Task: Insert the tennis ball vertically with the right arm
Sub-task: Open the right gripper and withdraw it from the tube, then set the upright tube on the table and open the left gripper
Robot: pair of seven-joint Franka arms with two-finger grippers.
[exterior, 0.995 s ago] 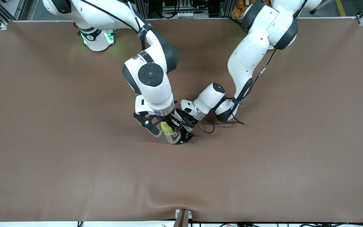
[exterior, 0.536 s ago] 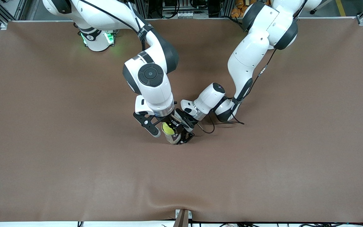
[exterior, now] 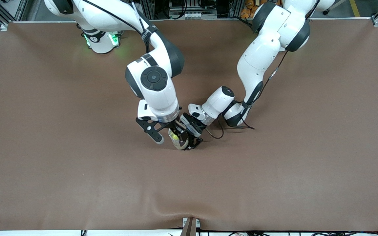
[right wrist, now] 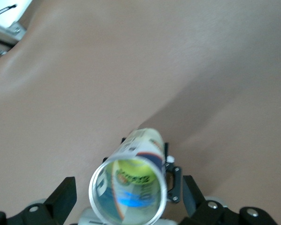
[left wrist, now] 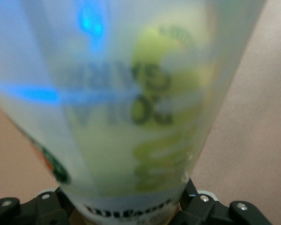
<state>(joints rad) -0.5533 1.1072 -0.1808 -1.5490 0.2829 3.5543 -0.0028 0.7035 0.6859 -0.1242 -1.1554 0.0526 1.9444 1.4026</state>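
Tennis ball (right wrist: 133, 172): yellow-green, already down inside the clear can, seen through the can's open mouth.
Can (exterior: 179, 140): clear plastic tube standing upright near the middle of the table (exterior: 274, 170).
Left gripper (exterior: 194, 139): low at the can's base, fingers to either side of it; whether they clamp it I cannot tell.
Right gripper (exterior: 168, 133): straight over the can's mouth, fingers spread wide and empty.
Step in hand: judged to be the release and retreat.
Doing it well: lift the right gripper straight up, fingers wide, clear of the rim; the can should stay steadied.
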